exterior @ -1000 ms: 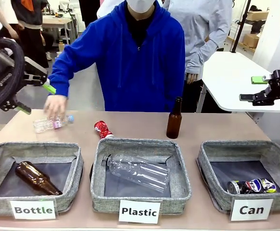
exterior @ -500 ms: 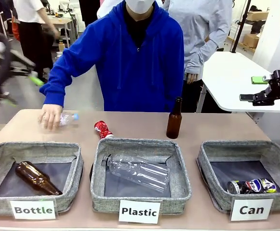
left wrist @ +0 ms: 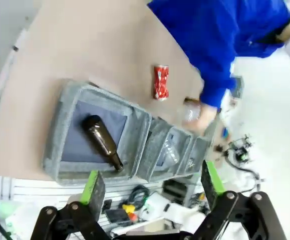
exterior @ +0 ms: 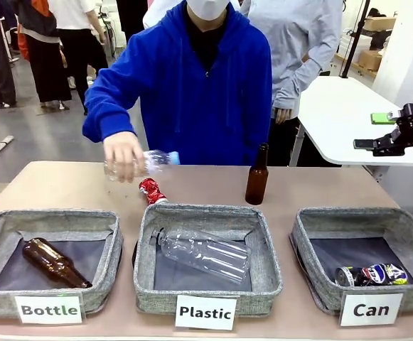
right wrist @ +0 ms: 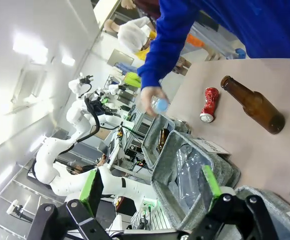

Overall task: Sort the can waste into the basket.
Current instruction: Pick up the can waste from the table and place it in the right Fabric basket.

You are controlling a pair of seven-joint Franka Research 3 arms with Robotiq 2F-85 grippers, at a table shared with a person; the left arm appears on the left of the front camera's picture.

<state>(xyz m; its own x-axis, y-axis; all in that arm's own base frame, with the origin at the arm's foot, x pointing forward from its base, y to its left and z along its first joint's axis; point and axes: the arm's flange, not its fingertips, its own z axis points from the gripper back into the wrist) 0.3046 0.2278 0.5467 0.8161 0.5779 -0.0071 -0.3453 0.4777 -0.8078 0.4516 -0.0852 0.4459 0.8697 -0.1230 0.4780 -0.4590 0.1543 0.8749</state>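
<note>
A: What is changing at the left?

B: The left arm is pulling out of the front view; the left gripper [left wrist: 152,186] is hanging high above the worktop's [exterior: 64,188] left end, claw spread wide, gripping nothing; the person's hand [exterior: 123,155] is carrying a clear plastic bottle [exterior: 158,158] from the left edge toward the middle.

A: And for the cans?

B: I am judging one is still waiting; the red can [exterior: 151,190] is lying on the worktop against the middle basket's [exterior: 206,213] far rim; the black can with a blue logo is already lying along the right basket's [exterior: 302,234] near wall; the right gripper [exterior: 374,131] is hovering off the right edge, wide open, empty.

A: Writing?

B: The signs are reading "Bottle" [exterior: 48,310], "Plastic" [exterior: 205,312], "Can" [exterior: 371,310]; the cans' print is too small to read.
</note>
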